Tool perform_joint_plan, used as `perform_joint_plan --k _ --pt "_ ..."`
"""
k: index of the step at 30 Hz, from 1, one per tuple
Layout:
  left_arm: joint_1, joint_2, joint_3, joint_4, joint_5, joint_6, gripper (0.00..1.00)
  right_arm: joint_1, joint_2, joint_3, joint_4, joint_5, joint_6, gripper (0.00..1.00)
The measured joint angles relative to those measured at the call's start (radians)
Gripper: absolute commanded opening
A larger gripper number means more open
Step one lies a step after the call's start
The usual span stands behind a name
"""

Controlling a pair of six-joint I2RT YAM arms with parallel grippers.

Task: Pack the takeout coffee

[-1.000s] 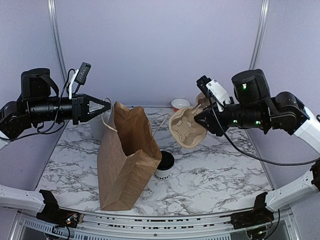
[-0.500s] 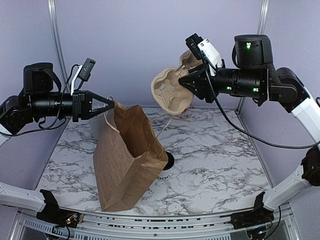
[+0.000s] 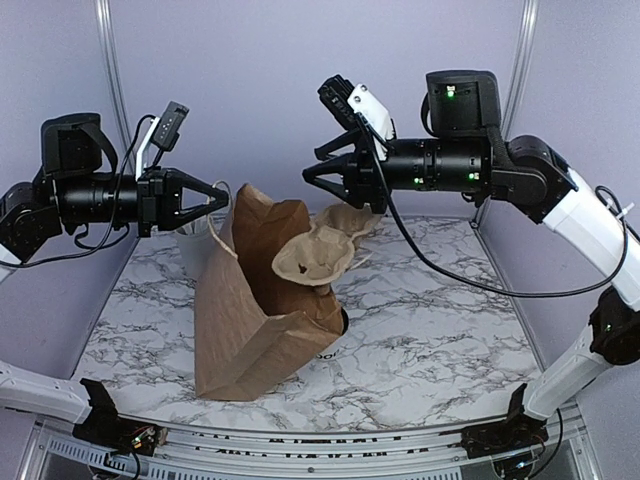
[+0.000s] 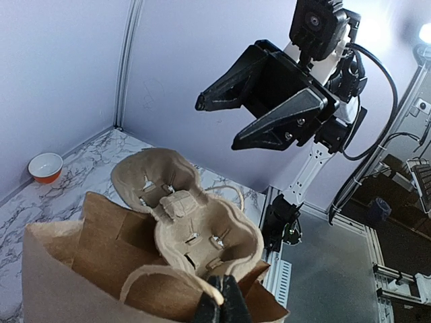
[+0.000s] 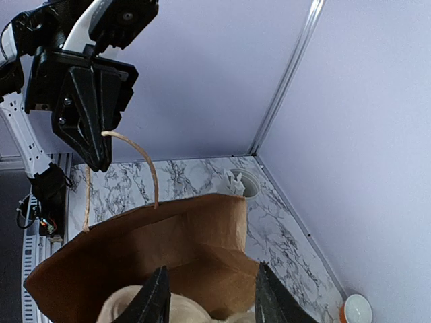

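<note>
While the left tool [image 3: 224,188] pinches the handle [image 4: 165,270] of the paper bag [image 3: 240,325] tight, the right tool [image 3: 314,164] hangs spread wide and empty over the cup tray [image 3: 315,250] lodged in its mouth; I'd seat that tray flat first. The coffee cup [image 3: 341,322] stands on the bench [image 3: 450,330] beside the bag, well below both tools, mostly hidden

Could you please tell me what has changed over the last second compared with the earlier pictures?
The right gripper carried the pulp cup carrier up and leftward from beside the paper bag to above it, then let go. Its jaws are now open and the carrier rests in the bag's mouth. The left gripper still holds the bag handle, and the takeout coffee still stands by the bag's base.
</note>
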Motion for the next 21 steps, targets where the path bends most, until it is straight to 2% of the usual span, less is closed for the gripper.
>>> perform_joint_plan --k 5,12,18,21 --pt "0.0 0.019 0.007 0.0 0.016 0.026 0.0 0.0 0.026 -0.002 0.036 -0.067 -0.016 0.38" --pt "0.0 0.035 0.007 -0.003 0.013 0.046 0.0 -0.029 0.065 -0.016 0.02 0.004 0.029 0.4" --pt "0.002 0.036 0.006 -0.013 0.003 0.055 0.0 -0.169 -0.058 -0.251 0.024 0.026 0.151 0.49" --pt "0.004 0.036 0.006 -0.019 -0.002 0.055 0.0 -0.198 -0.126 -0.359 0.018 0.023 0.199 0.52"
